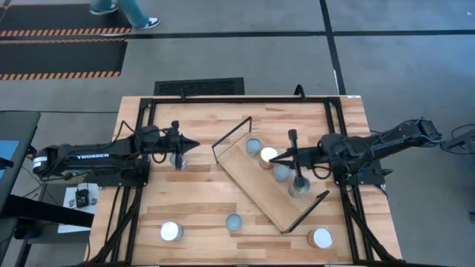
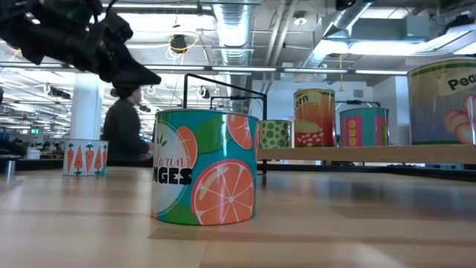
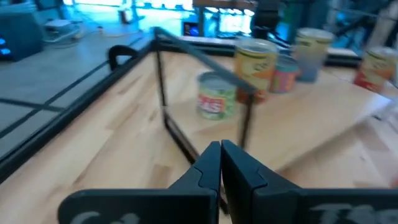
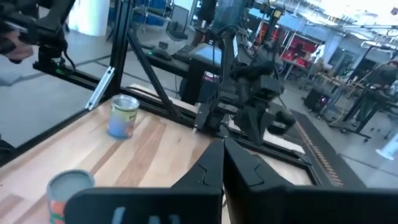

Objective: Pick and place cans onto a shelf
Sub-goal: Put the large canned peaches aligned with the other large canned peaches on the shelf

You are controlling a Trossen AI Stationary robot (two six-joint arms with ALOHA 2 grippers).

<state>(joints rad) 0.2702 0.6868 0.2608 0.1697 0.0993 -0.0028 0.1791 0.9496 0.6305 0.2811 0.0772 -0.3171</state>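
Note:
The pale-wood shelf (image 1: 261, 194) lies slantwise on the table's right half, with black wire frames at both ends. Several cans stand upright in a row on it (image 1: 281, 173), also showing in the low view (image 2: 314, 117). Loose cans stand on the table: one under my left arm (image 1: 178, 160), an orange-label one (image 1: 234, 222) (image 2: 204, 167), and two near the front edge (image 1: 171, 231) (image 1: 321, 238). My left gripper (image 1: 194, 144) (image 3: 220, 149) is shut and empty, raised above the table, pointing at the shelf's far frame. My right gripper (image 1: 276, 157) (image 4: 222, 146) is shut and empty above the shelf's cans.
A black metal frame (image 1: 141, 111) runs round the table's edges. The shelf's wire frames (image 1: 231, 133) (image 1: 308, 211) stand up at its short ends. A person (image 2: 126, 123) walks in the room behind. Bare tabletop (image 1: 200, 193) lies between the left arm and the shelf.

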